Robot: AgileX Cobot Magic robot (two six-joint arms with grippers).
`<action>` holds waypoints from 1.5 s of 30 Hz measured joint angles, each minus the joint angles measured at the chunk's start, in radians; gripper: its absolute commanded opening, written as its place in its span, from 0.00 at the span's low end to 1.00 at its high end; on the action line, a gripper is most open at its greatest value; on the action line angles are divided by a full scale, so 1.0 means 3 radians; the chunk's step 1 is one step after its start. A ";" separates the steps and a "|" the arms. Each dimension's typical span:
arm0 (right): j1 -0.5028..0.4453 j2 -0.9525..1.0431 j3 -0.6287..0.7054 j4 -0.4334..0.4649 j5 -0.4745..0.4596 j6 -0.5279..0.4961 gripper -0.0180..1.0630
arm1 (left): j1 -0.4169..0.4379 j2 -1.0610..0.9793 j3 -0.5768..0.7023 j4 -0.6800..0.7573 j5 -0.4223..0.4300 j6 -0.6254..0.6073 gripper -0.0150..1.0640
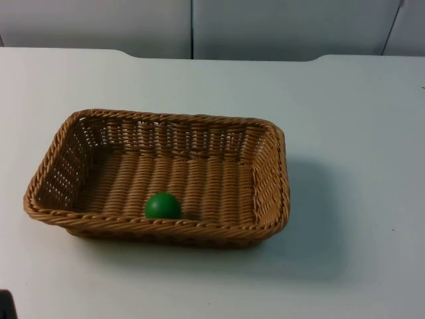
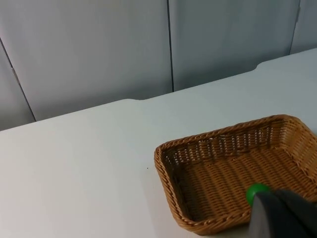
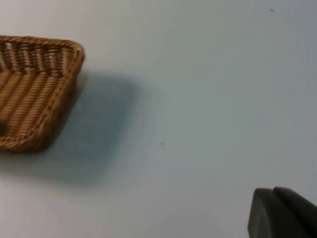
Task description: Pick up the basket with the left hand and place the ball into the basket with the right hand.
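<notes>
Ball point(image 2: 257, 192) partly behind left fingertip; basket point(image 3: 34, 89) cut by right wrist pic edge.

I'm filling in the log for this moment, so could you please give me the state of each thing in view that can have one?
basket: resting flat on the table, upright, held by no gripper.
ball: inside the basket, on its floor against the near wall.
left gripper: off the basket, high above the table.
right gripper: over bare table, apart from the basket.
</notes>
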 measured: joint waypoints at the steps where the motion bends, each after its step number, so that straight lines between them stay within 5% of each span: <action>1: 0.0000 0.0000 0.0000 0.0000 0.0000 0.0000 0.01 | 0.0000 0.0000 0.0000 0.0000 0.0000 0.0000 0.01; 8: -0.1122 0.0000 0.0000 0.0174 -0.0013 -0.0246 0.01 | 0.0000 0.0000 0.0000 0.0000 0.0006 -0.0039 0.01; 13: -0.1647 0.0000 0.0000 0.0682 -0.0051 -0.0698 0.01 | 0.0000 0.0000 0.0000 0.0006 0.0006 -0.0074 0.01; 24: -0.1560 0.0000 0.0012 0.1111 -0.0060 -0.1146 0.01 | 0.0000 -0.0002 0.0000 0.0174 0.0284 -0.0080 0.01; 45: -0.1394 0.0000 0.0012 0.1118 -0.0070 -0.1179 0.01 | 0.0000 -0.0178 0.0000 0.0846 0.0425 -0.0647 0.01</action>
